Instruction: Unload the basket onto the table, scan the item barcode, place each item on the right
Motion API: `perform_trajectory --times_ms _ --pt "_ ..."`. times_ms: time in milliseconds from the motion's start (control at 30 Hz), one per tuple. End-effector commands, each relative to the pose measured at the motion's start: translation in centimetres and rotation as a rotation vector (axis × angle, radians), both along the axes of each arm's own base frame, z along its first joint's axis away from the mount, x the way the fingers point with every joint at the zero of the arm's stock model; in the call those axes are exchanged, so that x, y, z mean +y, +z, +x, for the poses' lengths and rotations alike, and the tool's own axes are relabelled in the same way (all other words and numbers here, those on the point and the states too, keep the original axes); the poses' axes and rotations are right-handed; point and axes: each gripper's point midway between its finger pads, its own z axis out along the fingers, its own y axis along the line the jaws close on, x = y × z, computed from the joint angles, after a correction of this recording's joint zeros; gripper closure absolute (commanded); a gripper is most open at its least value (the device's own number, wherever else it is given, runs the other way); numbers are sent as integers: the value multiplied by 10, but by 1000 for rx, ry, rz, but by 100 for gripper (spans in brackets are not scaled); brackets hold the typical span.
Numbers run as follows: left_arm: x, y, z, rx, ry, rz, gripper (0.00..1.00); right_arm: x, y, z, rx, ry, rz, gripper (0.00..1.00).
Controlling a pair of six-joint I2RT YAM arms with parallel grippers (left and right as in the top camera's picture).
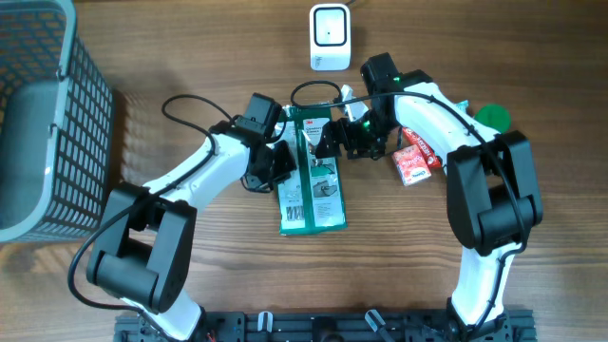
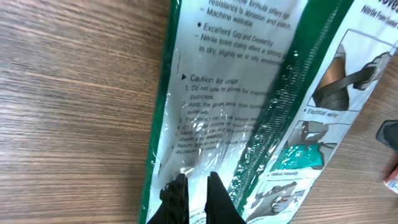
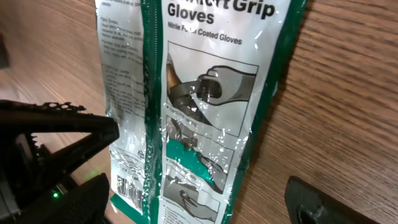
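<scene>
Fig. 1. Pick-up stage of the scan; presentation to the reader is not yet begun. The glove packet [image 1: 312, 185] lies flat on the table on the near side of the scanner [image 1: 330, 36], well apart from it and almost straight in line with it. Its long axis runs from the scanner toward my base. The header end with the brand mark points at the scanner, and the tail end points away from it. I read 2 printed panels face up. A small striped block that I take for the barcode [image 3: 127, 186] sits at the end farthest from the scanner, though it is too small to be sure. The left gripper [image 2: 198, 198] is fully closed, and its 2 fingers appear pinched on the clear film at the packet's left edge, about midway along that side. The right gripper [image 1: 331, 144] stands wide and holds nothing, its fingers spread over the half of the packet nearer the scanner. In my judgement the next move calls for a 2nd hold from the right, then a lift and a turn so that the barcode panel faces the scanner's window. Thin film may sag or slip from a 1-sided pinch.
</scene>
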Motion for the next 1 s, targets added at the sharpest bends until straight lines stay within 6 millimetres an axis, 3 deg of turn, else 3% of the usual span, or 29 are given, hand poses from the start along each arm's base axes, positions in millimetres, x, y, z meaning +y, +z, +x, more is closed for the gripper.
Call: perform_trajectory --times_ms 0,100,367,667,800,967 --pt "9 6 4 -20 11 54 96 5 7 -1 -17 25 36 10" --pt "21 1 1 -11 18 121 96 4 7 -1 -17 29 36 10" --pt "26 -26 -8 23 -9 152 96 3 -4 -6 -10 27 35 9" --pt "25 -31 -7 28 -11 154 96 17 -15 -23 34 13 171 10" --pt "25 -42 -13 59 -20 169 96 24 -24 -24 43 -47 235 18" --pt "26 -44 -13 64 -19 170 96 43 -21 -30 53 -68 394 32"
